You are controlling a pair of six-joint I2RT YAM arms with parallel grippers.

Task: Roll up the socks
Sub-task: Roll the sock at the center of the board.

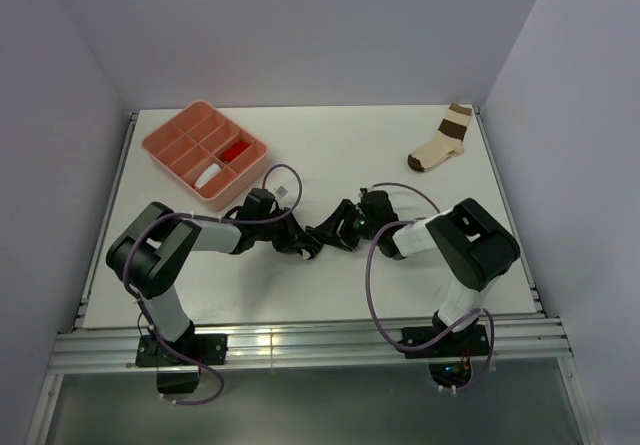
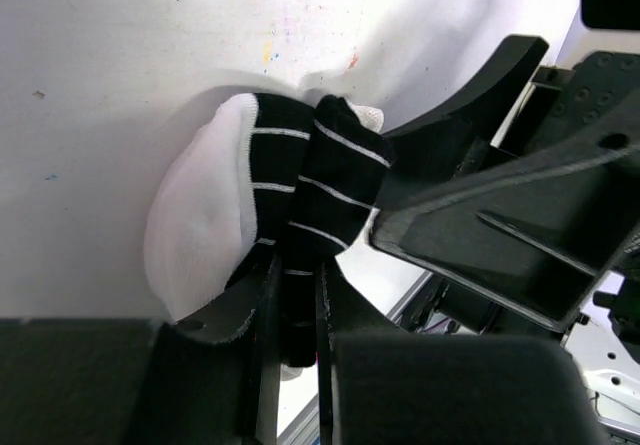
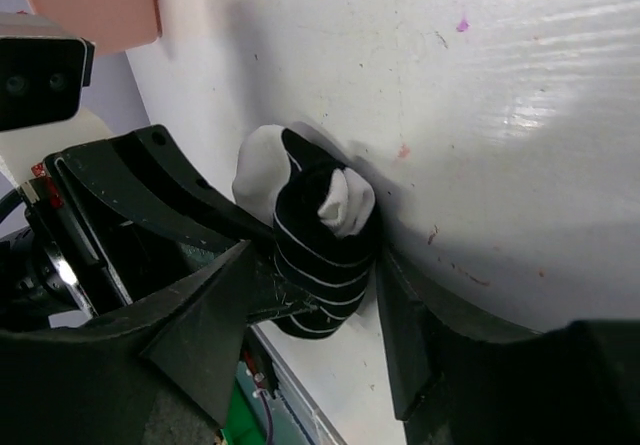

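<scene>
My left gripper (image 2: 297,315) is almost shut, pinching a fold of the striped sock (image 2: 300,205). My right gripper (image 3: 320,265) stands open around that same sock, one finger on each side of the roll, and I can't confirm that either pad is pressing on it yet. The sock lies on the tabletop (image 1: 350,155), mid-way between the two arms.

My main worry is the roll springing loose. The white toe end bulges out untucked, so if the left pinch lets go before the right has a firm squeeze, I expect the fabric to unwind. The two grippers are also very crowded. A small misjudged move could knock finger against finger, or drag the roll along the surface and flatten it.

The top view gives me the layout: both arms meeting in the middle and the pink tray (image 1: 160,150) with a white bundle (image 1: 208,175) and a red bundle (image 1: 236,151) in its compartments. It hides the sock under the grippers, though. The left wrist view shows the pinch itself. Only the right wrist view shows the roll end-on, with its white core, and how the right fingers sit either side.
</scene>
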